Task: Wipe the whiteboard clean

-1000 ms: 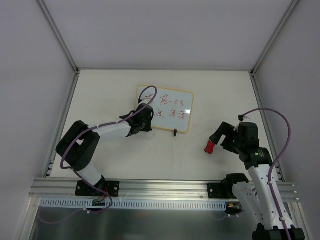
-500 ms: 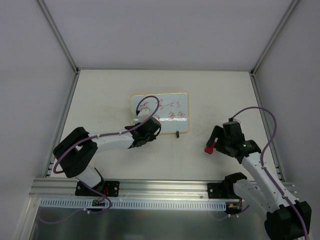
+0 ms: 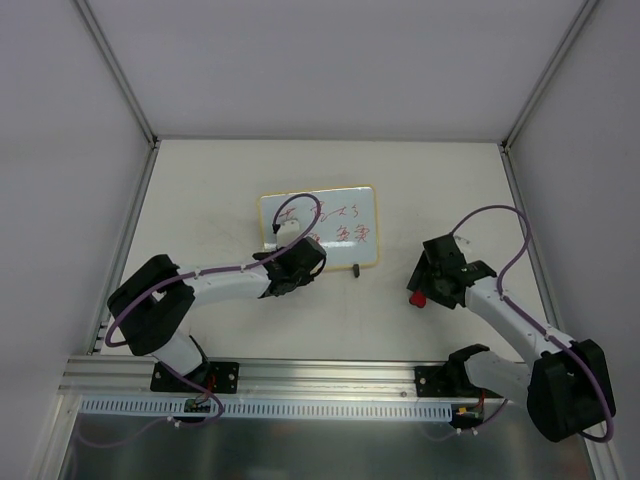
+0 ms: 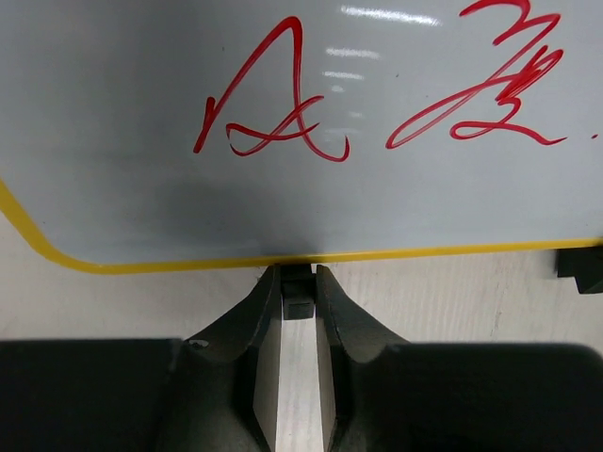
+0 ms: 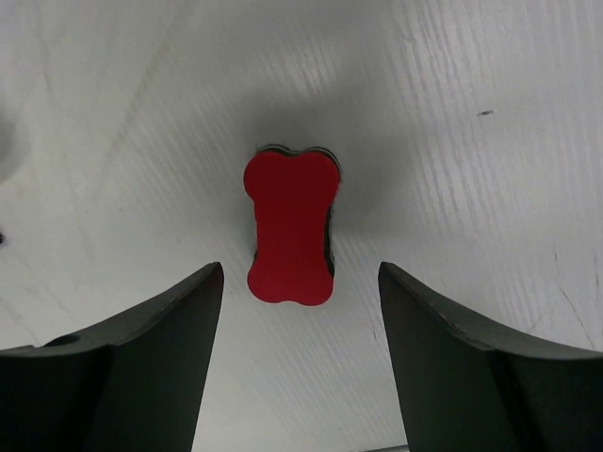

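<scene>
The whiteboard [image 3: 335,205], white with a pale-yellow frame and red handwriting, lies at mid-table. It fills the top of the left wrist view [image 4: 141,94]. My left gripper [image 3: 301,262] [image 4: 299,282] is at the board's near edge, shut on the board's black clip foot [image 4: 298,294]. The second clip foot [image 3: 355,268] [image 4: 579,268] stands free to the right. A red bone-shaped eraser [image 3: 421,298] [image 5: 289,226] lies flat on the table at the right. My right gripper [image 3: 428,287] [image 5: 300,271] hovers over the eraser, open wide and empty, one finger on each side of its near end.
White enclosure walls surround the table on three sides, with metal rails [image 3: 128,240] along the left and right edges. Both arms trail purple cables [image 3: 500,215]. An aluminium beam [image 3: 320,375] runs along the near edge by the arm bases.
My left gripper dragged the whiteboard left and turned it squarer. My right arm lowered over the eraser, which stayed in place.
</scene>
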